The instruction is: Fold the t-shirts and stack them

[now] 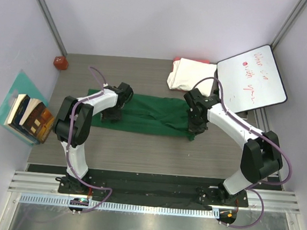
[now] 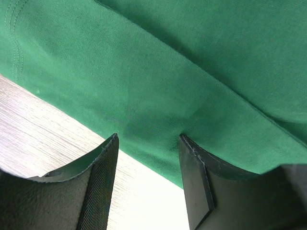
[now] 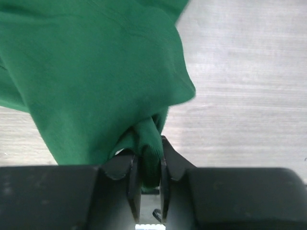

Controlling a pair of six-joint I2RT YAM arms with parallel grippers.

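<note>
Green t-shirt [image 1: 153, 114] is lying in a long band across the middle of the surface [image 1: 139, 151], between the two arms. Right claw [image 3: 147, 167] is pinching a bunched fold at its right end. Left claw [image 2: 148, 187] is standing spread at the left end, with the shirt's edge crossing the gap. Behind the right arm, the cream-white bundle [image 1: 189, 75] is sitting folded on a red-pink cloth [image 1: 193, 60], and a whiteboard [image 1: 250, 79] with red writing is lying tilted just beside it. A red lump [image 1: 60, 62] is sitting in the far left corner, and books [image 1: 28, 116] are resting on a teal sheet [image 1: 23, 82] by the left wall. Grey wood grain is showing on the surface, and pale walls are closing in three sides.
</note>
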